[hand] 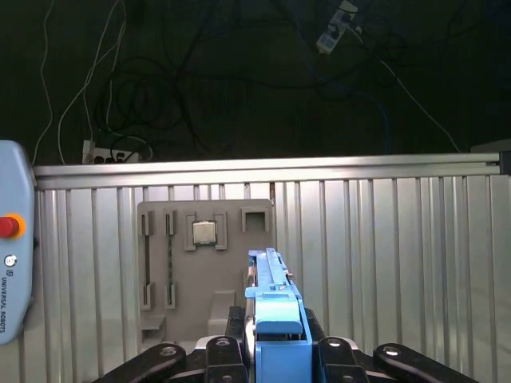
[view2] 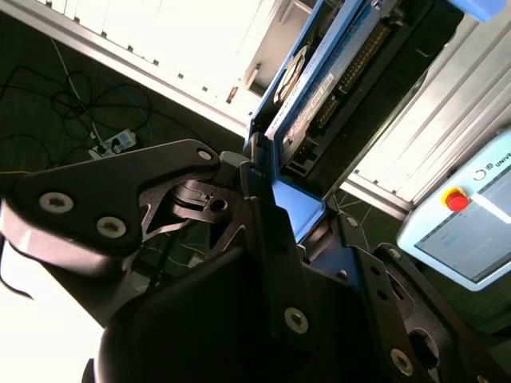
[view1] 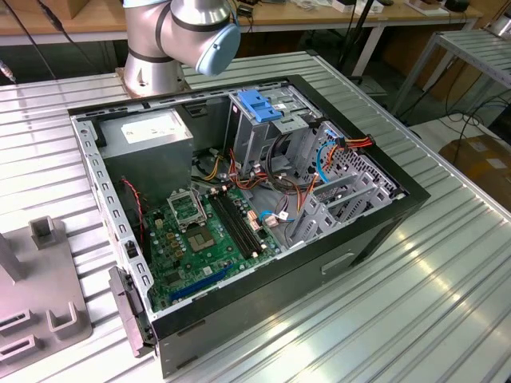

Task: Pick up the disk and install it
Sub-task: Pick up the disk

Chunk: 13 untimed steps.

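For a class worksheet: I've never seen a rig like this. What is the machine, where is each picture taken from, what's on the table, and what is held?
The machine is one robot arm on a slatted metal table. The exterior view comes from a camera off the arm: it shows an open computer case lying on the table and a grey parts tray at the exterior view's left. The two wrist views come from cameras riding on the arm. In both wrist views its fingers are shut on the disk, a flat drive with blue rails, seen edge-on. The first wrist view also shows the tray.
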Each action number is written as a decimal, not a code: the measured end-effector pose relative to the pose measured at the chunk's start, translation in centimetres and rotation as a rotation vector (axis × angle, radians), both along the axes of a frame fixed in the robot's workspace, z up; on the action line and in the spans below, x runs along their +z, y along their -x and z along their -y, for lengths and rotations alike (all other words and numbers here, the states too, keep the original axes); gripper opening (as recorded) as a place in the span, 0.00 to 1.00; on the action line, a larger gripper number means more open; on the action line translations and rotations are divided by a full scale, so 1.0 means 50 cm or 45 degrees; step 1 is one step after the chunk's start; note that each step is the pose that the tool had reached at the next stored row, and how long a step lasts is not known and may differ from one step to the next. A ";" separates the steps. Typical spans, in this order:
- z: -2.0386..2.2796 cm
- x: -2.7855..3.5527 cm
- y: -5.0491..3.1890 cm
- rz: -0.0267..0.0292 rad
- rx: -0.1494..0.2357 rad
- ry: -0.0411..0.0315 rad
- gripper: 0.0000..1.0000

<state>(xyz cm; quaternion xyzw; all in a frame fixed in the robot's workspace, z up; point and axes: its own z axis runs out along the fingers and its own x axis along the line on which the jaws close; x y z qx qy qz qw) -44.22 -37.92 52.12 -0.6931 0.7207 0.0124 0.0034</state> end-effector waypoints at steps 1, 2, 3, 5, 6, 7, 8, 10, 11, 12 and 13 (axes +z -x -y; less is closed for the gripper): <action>0.0000 0.000 -0.001 0.0000 0.000 0.0000 0.37; 0.0000 0.000 -0.002 0.0000 0.000 0.0000 0.37; 0.0000 0.000 -0.003 0.0000 0.000 0.0000 0.37; 0.0000 0.000 -0.004 0.0000 0.000 0.0000 0.37; 0.0000 0.000 -0.005 0.0000 0.000 0.0000 0.37; 0.0000 0.000 -0.006 -0.0002 0.000 0.0001 0.37; 0.0000 0.000 -0.007 -0.0002 0.000 0.0001 0.37; 0.0000 0.000 -0.013 -0.0001 0.000 0.0001 0.37; 0.0000 0.000 -0.014 0.0000 0.000 0.0001 0.37; 0.0000 0.000 -0.016 0.0000 0.000 0.0000 0.37; 0.0000 0.000 -0.017 -0.0001 0.000 0.0001 0.37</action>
